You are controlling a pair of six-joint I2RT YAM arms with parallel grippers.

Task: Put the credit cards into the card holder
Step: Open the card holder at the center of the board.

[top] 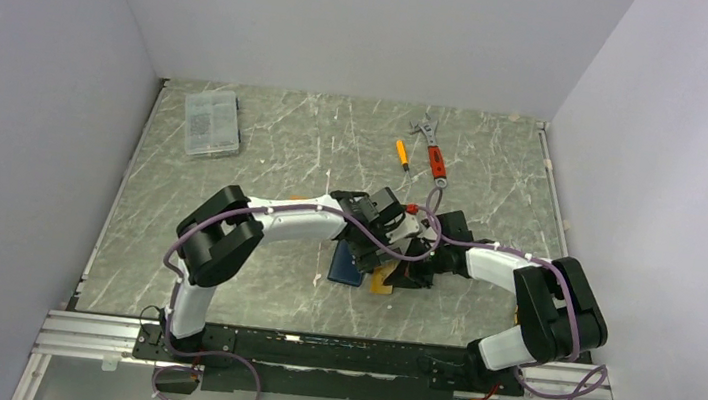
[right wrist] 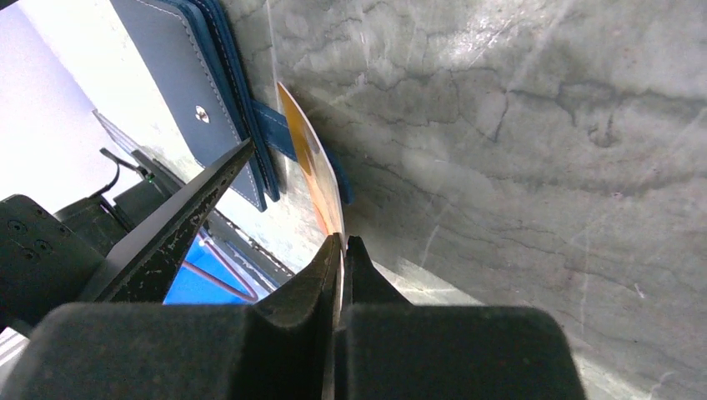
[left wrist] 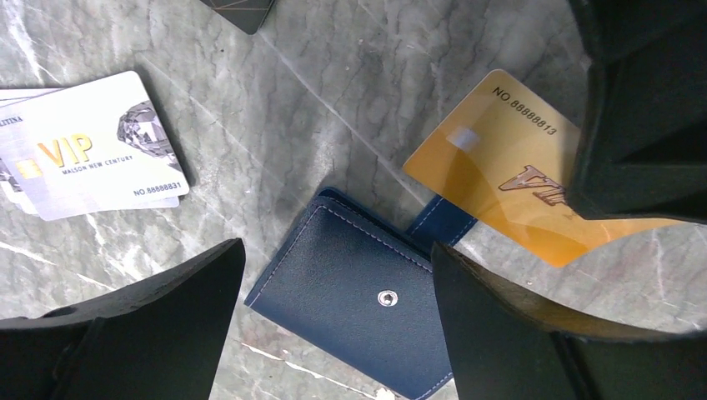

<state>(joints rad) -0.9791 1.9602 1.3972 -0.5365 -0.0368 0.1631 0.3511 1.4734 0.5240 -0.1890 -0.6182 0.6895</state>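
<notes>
The card holder [left wrist: 350, 292], a dark navy wallet, lies folded on the marble table with its snap stud facing up and its tab sticking out to the side. My left gripper [left wrist: 338, 250] hovers open just above it, one finger on each side, touching nothing. My right gripper [right wrist: 342, 243] is shut on an orange-gold credit card [right wrist: 310, 162], holding it on edge right beside the card holder [right wrist: 188, 92]. In the left wrist view that orange-gold card [left wrist: 500, 162] hangs over the tab. A few silvery-white VIP cards [left wrist: 104, 146] lie stacked to the left, and a black card's corner [left wrist: 242, 8] shows at the top edge.
A clear compartment box [top: 211, 123] stands at the back left. An orange screwdriver [top: 402, 153] and a red-handled wrench [top: 433, 151] lie at the back centre. Both arms [top: 395, 250] crowd together mid-table over the wallet [top: 345, 266]. White walls enclose the table.
</notes>
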